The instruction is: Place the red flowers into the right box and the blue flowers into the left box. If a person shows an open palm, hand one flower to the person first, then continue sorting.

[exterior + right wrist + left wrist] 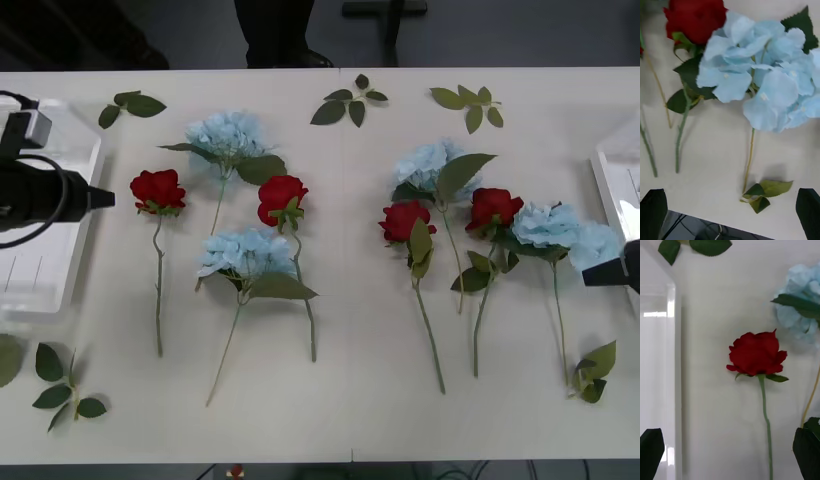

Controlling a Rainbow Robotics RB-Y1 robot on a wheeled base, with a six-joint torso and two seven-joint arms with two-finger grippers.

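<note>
left gripper [730, 453]: fingers spread, holding nothing, over the left box [60, 290] edge | right gripper [730, 213]: fingers spread, holding nothing, beside the right box [612, 190] | four red flowers [158, 190] and four blue flowers [226, 133] lie on the table [350, 400], none in a box

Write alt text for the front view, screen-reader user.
Four red roses, e.g., and four pale blue flowers, e.g., lie unsorted on a white table, stems toward the robot. The left gripper hangs by the left box; the right gripper is near the right box.
</note>
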